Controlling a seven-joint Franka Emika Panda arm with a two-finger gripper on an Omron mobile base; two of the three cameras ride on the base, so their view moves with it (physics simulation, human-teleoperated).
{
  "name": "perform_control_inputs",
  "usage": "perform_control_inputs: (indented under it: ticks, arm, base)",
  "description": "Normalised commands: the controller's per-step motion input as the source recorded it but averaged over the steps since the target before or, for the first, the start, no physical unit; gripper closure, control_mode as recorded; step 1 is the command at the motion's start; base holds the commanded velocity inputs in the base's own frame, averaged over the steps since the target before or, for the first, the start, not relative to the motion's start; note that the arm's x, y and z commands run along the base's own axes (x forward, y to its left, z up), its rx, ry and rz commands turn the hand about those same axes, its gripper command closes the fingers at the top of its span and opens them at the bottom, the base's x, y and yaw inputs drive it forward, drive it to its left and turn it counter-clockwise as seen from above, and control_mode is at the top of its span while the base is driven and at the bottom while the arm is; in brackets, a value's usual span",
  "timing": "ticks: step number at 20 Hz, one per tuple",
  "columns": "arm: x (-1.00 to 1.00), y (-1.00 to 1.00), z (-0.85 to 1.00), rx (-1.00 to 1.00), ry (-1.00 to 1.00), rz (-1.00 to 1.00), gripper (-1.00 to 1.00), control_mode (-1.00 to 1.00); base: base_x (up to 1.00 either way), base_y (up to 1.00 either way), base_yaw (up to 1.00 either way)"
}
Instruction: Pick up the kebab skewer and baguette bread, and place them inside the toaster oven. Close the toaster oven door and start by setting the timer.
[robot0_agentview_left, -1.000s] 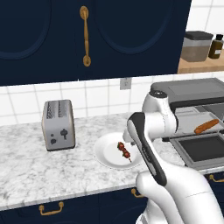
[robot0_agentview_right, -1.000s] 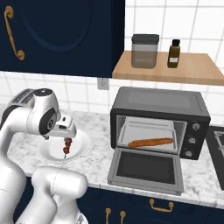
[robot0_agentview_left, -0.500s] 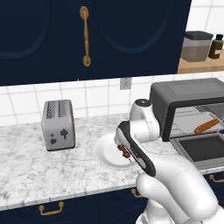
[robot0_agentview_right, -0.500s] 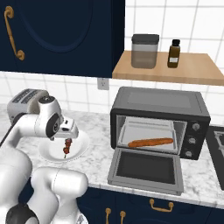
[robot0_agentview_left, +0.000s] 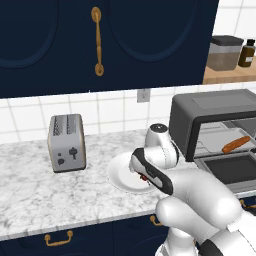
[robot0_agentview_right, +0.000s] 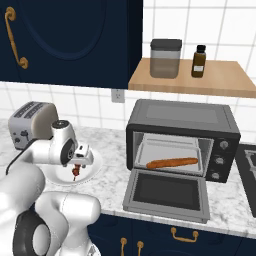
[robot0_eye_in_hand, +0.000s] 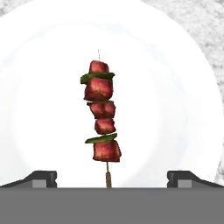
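The kebab skewer (robot0_eye_in_hand: 103, 118), red meat chunks with green slices on a thin stick, lies on a white plate (robot0_eye_in_hand: 183, 87). My gripper (robot0_eye_in_hand: 112, 177) hangs open just above it, with its fingertips (robot0_eye_in_hand: 41, 177) wide apart on either side of the stick's near end. From the right base view the gripper (robot0_agentview_right: 80, 159) points down over the skewer (robot0_agentview_right: 76, 171). The baguette bread (robot0_agentview_right: 172, 163) rests on the tray inside the toaster oven (robot0_agentview_right: 180, 117). The toaster oven door (robot0_agentview_right: 167, 192) lies folded down and open. The baguette (robot0_agentview_left: 236, 144) also appears in the left base view.
A silver slot toaster (robot0_agentview_left: 66, 142) stands on the marble counter left of the plate (robot0_agentview_left: 120, 175). A wooden shelf above the oven holds a jar (robot0_agentview_right: 165, 58) and a dark bottle (robot0_agentview_right: 199, 61). Dark blue cabinets hang overhead.
The arm has folded down and leftward, bringing the hand lower over the plate and skewer. The jaws have stayed open. The baguette and the oven door have not moved.
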Motion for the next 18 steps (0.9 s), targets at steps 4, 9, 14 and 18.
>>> perform_control_inputs:
  ticks: [4, 9, 14, 18]
  arm:
    - [0.17, 0.0, -0.56, 0.0, 0.0, 0.0, -1.0, -1.0]
    - [0.14, 0.03, -0.37, 0.0, 0.0, 0.0, -1.0, -1.0]
    - [0.0, 0.0, -0.17, 0.0, 0.04, 0.0, -1.0, -1.0]
    - [0.0, 0.01, -0.16, 0.0, 0.03, 0.0, -1.0, -1.0]
  base:
    - [0.0, 0.0, 0.0]
    - [0.0, 0.0, 0.0]
    - [0.0, 0.0, 0.0]
    - [0.0, 0.0, 0.0]
